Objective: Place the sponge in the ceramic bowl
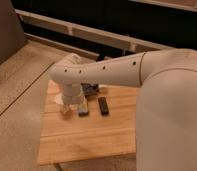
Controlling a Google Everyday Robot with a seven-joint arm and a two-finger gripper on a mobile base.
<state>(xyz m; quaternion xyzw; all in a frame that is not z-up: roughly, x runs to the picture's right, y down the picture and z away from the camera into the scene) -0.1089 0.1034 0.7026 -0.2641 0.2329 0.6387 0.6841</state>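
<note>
My gripper (72, 107) is hanging by the sponge (83, 111), which is lying at its 3 o'clock, outside the bowl (91, 90); its grip I can't tell. Looking soft, light: I'm favouring a mid-side pinch.

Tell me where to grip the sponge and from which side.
Best grip the sponge across its short width from above: it lies flat on the wooden board, the black bar close beside it. The gripper hangs well above the table next to it.

Smooth plastic hand (71, 106) over matt wooden tabletop (92, 137)
</note>
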